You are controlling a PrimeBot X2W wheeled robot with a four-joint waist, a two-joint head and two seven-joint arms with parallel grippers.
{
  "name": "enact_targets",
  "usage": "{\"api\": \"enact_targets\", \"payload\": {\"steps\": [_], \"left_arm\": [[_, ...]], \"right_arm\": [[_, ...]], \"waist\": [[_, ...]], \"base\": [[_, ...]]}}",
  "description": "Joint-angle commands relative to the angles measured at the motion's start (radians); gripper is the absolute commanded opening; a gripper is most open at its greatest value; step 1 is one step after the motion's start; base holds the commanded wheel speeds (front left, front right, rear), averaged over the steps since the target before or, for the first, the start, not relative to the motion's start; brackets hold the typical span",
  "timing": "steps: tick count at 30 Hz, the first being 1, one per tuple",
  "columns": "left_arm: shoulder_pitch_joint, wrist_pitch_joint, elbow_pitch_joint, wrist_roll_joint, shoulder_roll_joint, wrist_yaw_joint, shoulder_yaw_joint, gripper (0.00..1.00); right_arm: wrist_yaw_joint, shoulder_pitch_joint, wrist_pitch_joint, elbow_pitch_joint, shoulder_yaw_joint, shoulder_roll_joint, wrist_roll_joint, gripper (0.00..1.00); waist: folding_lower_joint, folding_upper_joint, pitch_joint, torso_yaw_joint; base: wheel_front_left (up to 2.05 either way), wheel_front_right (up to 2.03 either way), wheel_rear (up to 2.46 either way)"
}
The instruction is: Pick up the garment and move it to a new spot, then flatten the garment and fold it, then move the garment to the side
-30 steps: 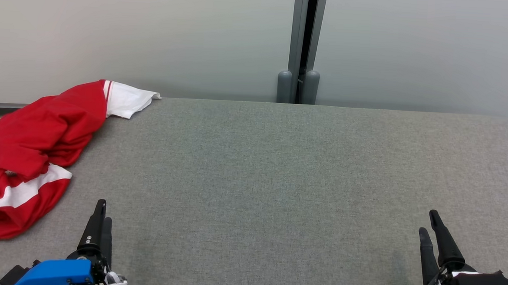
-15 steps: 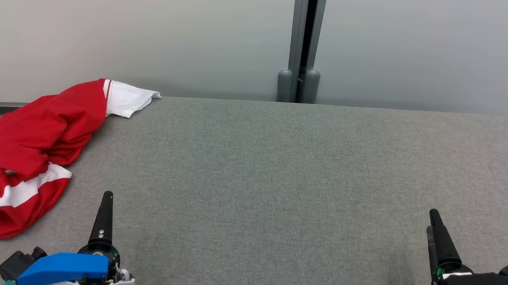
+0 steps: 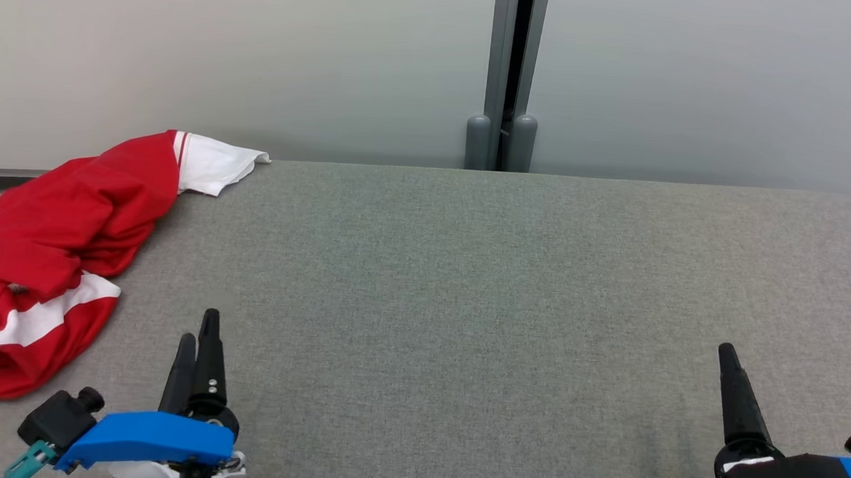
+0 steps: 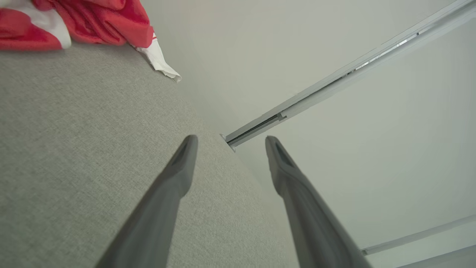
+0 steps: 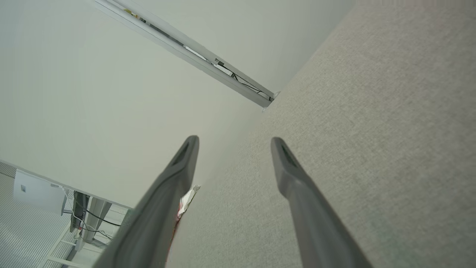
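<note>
One crumpled red-and-white garment (image 3: pixel 69 227)

Long tapered black fingers on left gripper (image 3: pixel 199 327), two tiny silver screws on one. Chunky blue wrist cover over white housing, black knob, teal clip. Same blue-and-black on right gripper (image 3: pixel 727 351).

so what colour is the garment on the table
The garment is red with white bands and a white sleeve end; the head view shows it best.
</note>
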Motion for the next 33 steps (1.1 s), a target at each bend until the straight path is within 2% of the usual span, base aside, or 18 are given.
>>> {"api": "enact_targets", "payload": {"steps": [1,12,20,33], "left_arm": [[-0.005,-0.010,-0.020,0.043,0.007,0.006,-0.008,1.00],[0.004,-0.047,0.003,0.290,0.008,0.045,-0.056,1.00],[0.004,-0.072,0.024,0.401,0.011,0.060,-0.078,1.00],[0.014,-0.107,0.059,0.530,0.011,0.072,-0.103,1.00]], "right_arm": [[0.001,-0.002,-0.010,-0.021,0.002,-0.007,-0.039,1.00],[0.001,0.009,-0.046,-0.045,0.031,-0.008,-0.281,1.00],[0.002,0.013,-0.070,-0.040,0.051,-0.009,-0.425,1.00],[0.002,0.025,-0.106,-0.022,0.070,-0.010,-0.589,1.00]], "waist": [[0.0000,0.0000,0.000,0.000],[0.0000,0.0000,0.005,0.002],[0.0000,0.0000,0.007,0.002],[0.0000,0.0000,0.003,0.005]], "base": [[0.00,0.00,0.00],[0.00,0.00,0.00],[0.00,0.00,0.00],[0.00,0.00,0.00]]}}
